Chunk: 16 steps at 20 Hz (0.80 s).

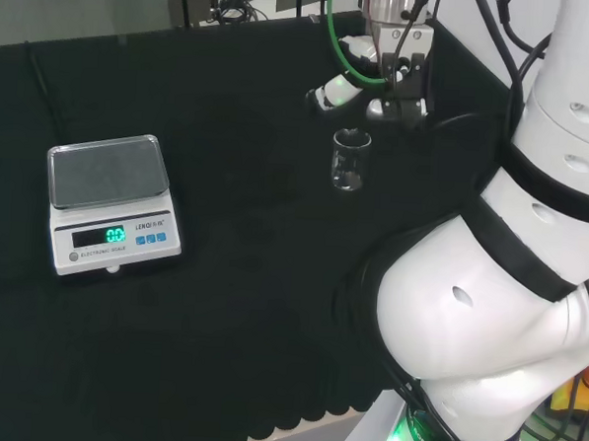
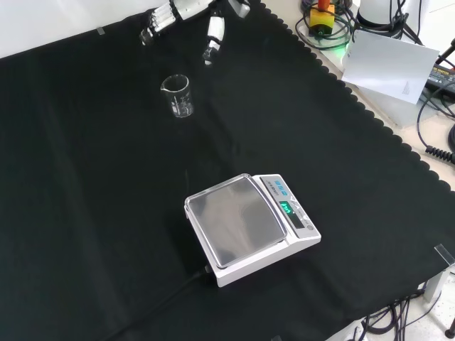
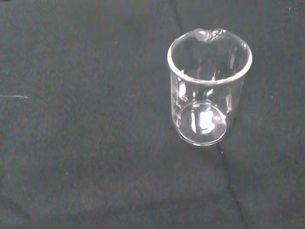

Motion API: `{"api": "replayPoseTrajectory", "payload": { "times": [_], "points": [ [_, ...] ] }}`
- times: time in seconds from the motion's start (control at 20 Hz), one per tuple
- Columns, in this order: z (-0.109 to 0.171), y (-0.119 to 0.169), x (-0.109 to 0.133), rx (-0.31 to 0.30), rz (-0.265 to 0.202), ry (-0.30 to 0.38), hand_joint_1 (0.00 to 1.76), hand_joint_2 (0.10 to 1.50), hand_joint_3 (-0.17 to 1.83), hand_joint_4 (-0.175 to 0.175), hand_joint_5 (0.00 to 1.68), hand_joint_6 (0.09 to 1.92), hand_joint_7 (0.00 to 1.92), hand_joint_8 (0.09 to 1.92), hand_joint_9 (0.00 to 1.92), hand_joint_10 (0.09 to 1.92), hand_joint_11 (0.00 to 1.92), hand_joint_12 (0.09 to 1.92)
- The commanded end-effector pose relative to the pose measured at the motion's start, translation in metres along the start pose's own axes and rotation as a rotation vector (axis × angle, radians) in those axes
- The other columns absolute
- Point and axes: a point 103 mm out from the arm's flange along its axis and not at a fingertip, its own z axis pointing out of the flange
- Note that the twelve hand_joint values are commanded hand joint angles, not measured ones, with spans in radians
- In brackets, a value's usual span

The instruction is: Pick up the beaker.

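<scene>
Robot hand (image 2: 186,15) near upright beaker (image 2: 178,96)

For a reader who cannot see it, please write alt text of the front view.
A clear, empty glass beaker stands upright on the black cloth, untouched, with the robot's black and white hand hovering just beyond it at the view's top, its fingers relaxed and open. Nearer the camera, a white electronic scale with a bare metal pan sits on the cloth.
</scene>
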Motion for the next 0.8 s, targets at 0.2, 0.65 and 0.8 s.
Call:
{"api": "replayPoseTrajectory", "payload": {
  "times": [0.2,0.65,0.8],
  "points": [
    [0.070,0.038,-0.014,0.060,0.023,0.046,0.54,0.70,0.22,0.022,0.00,0.09,0.00,0.18,0.00,0.83,0.00,1.43],
    [0.090,0.056,-0.035,0.087,0.060,0.031,0.54,0.70,0.21,0.023,0.00,0.09,0.00,0.17,0.00,0.82,0.00,1.42],
    [0.093,0.063,-0.041,0.096,0.073,0.026,0.54,0.70,0.21,0.025,0.00,0.09,0.00,0.17,0.00,0.82,0.00,1.42]
  ]
}}
